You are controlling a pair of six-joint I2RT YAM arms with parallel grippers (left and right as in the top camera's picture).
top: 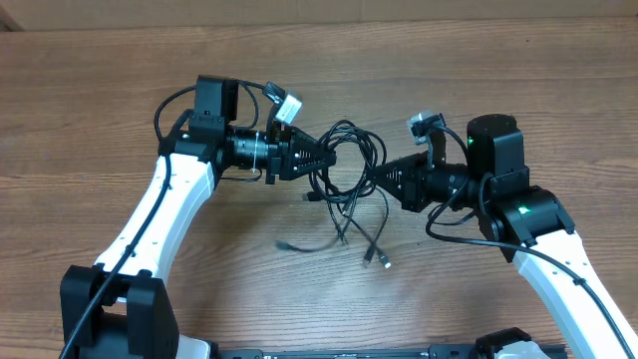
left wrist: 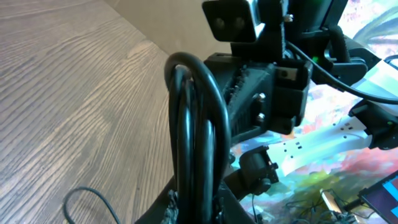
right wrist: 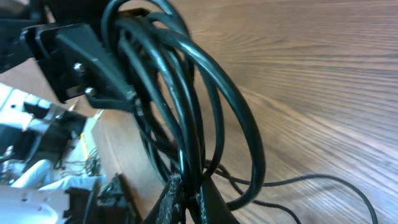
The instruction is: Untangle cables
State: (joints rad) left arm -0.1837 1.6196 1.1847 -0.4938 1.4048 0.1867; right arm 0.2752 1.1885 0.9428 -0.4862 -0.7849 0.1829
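Count: two arms (left arm (top: pixel 164 204), right arm (top: pixel 568 269)), two grippers, one tangle of cables (top: pixel 342 187).

The cables are thin black cords in several overlapping loops. I can't tell how many separate cords there are. I make out four loose ends, each with a small plug; one plug (top: pixel 387 263) looks silvery.

Location: the tangle is about mid-table (top: pixel 100 80), strung between the grippers. The left gripper (top: pixel 327 160) meets the tangle on its left side and the right gripper (top: pixel 377 175) on its right. The tips face each other, near but apart.

Grip: the left gripper is clamped on the cables; in the left wrist view tall loops rise straight out of its fingers. The right gripper is closed tight on the cables too; in the right wrist view a fan of loops comes out of the pinch point.

Room: there is bare wood left of, right of and beyond the tangle. The far table edge is well apart from it. On the near side of the tangle the loose ends hang above the wood. The tightest spot is the short span of tangle between the two grippers.
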